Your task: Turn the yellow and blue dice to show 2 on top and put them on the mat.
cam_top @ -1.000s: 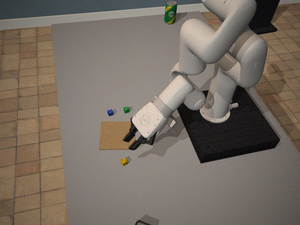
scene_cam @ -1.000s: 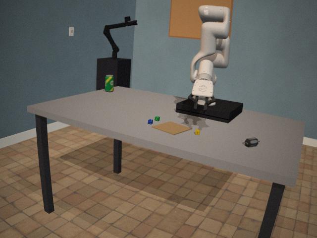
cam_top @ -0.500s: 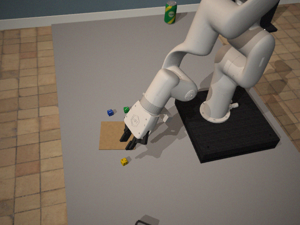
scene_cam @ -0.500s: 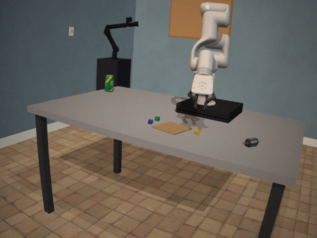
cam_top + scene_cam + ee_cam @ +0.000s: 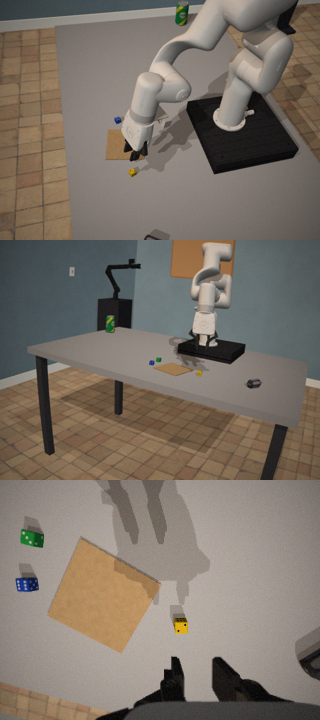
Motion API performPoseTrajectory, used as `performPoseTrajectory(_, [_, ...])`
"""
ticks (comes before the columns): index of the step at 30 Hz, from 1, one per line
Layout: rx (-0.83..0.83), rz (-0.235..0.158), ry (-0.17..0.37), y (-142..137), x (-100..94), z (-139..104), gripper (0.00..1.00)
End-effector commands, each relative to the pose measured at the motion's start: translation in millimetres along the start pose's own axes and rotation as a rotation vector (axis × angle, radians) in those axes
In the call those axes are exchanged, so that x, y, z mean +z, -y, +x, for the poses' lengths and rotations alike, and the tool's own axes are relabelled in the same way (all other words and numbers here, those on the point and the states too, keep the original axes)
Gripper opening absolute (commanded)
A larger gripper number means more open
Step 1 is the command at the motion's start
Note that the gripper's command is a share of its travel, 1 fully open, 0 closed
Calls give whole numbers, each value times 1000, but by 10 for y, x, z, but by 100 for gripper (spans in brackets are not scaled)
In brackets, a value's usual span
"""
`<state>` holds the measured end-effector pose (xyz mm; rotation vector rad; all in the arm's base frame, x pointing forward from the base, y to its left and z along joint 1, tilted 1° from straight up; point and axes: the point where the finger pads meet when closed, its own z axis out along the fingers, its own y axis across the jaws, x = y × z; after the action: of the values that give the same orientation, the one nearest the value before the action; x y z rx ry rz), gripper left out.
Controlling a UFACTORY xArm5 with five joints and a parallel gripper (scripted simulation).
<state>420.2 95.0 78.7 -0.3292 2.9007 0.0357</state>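
Observation:
The yellow die [image 5: 132, 172] [image 5: 199, 373] [image 5: 181, 626] sits on the table just off the mat [image 5: 113, 144] [image 5: 171, 368] [image 5: 95, 600]; its upper face appears to show 2. The blue die [image 5: 117, 120] [image 5: 151, 362] [image 5: 27, 584] sits off the mat's other side, with several pips on its upper face. The green die [image 5: 158, 359] [image 5: 32, 538] is beside the blue one, hidden behind the arm in the top view; I cannot surely read its top. My gripper [image 5: 139, 156] [image 5: 202, 348] [image 5: 195, 672] is partly open and empty, raised well above the table.
A dark object [image 5: 254, 383] [image 5: 311, 655] lies beyond the yellow die. A green and yellow can [image 5: 181, 13] [image 5: 110, 324] stands at the table's far end. The black base [image 5: 240, 144] [image 5: 206, 354] carries the arm.

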Motion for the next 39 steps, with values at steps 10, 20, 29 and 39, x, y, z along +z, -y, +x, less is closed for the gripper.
performPoseTrajectory(10, [4,0,-230,0,-19,-146,36])
performPoseTrajectory(20, [4,0,-231,0,-19,-147,100])
performPoseTrajectory(29, [-88,-11,-231,0,12,-131,100])
performPoseTrajectory(39, [-391,-46,-228,1,114,-75,100])
